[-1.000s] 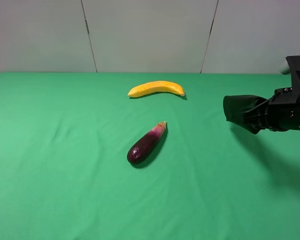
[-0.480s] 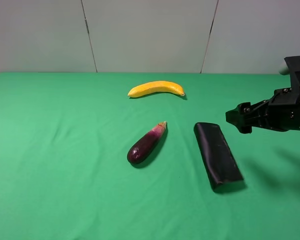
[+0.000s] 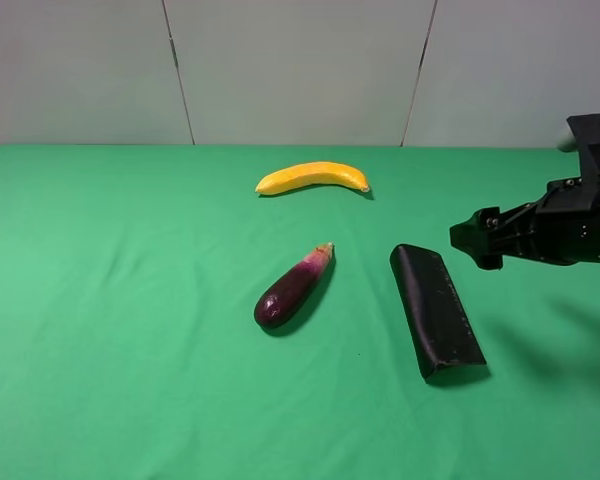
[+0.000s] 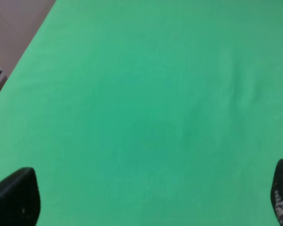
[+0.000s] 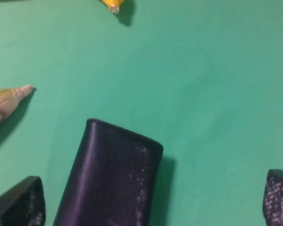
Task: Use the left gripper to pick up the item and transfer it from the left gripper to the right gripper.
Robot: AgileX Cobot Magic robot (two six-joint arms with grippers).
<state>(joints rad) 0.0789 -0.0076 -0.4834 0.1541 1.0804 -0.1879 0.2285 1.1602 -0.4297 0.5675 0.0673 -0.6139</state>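
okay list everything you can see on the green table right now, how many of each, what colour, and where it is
banana: 1, yellow, far middle of the table, lying crosswise
eggplant: 1, purple with a pale stem end, table centre, lying diagonally
black case: 1, black, flat on the cloth right of the eggplant, apart from it
table: 1, covered in green cloth
wall panels: pale grey, behind the table
right gripper: 1, black, jaws open, hanging above the cloth just right of the case's far end, holding nothing
left gripper: 1, black fingertips wide apart over bare cloth, seen only in its own wrist view
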